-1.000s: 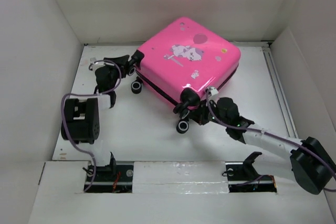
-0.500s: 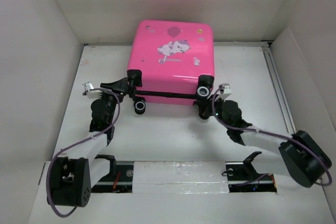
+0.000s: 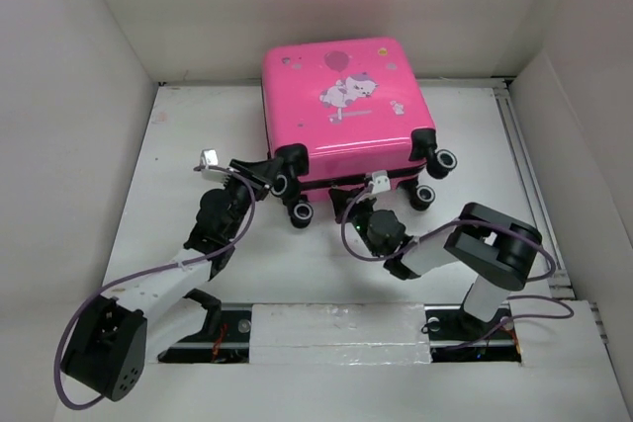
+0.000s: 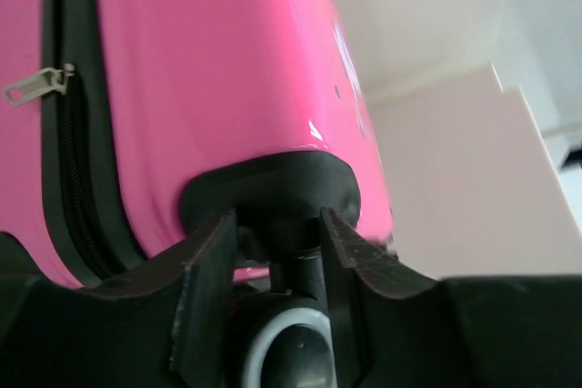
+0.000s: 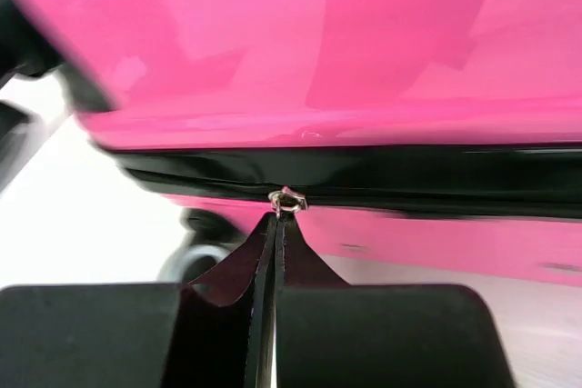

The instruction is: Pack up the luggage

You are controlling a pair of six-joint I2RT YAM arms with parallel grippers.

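Observation:
The luggage (image 3: 341, 111) is a bright-pink hard-shell suitcase. It lies closed and flat at the back middle, with the cartoon print facing up and the wheels toward me. My left gripper (image 3: 269, 177) is closing on the stem of its front-left wheel (image 3: 284, 185). In the left wrist view the fingers (image 4: 207, 288) are closing around the black caster above the grey-rimmed wheel (image 4: 286, 356). My right gripper (image 3: 348, 205) is at the front seam. In the right wrist view it (image 5: 275, 229) is shut on the small metal zipper pull (image 5: 287, 199) of the black zipper band (image 5: 409, 174).
White walls enclose the table at the back and both sides. Other black wheels (image 3: 302, 214) (image 3: 423, 195) (image 3: 445, 160) stick out along the near edge of the luggage. A rail (image 3: 519, 155) runs along the right side. A second zipper pull (image 4: 36, 86) hangs on the seam.
The luggage has swung round from a tilted pose and now sits a little right of centre. My left gripper followed the wheel rightward. My right gripper moved left along the front seam.

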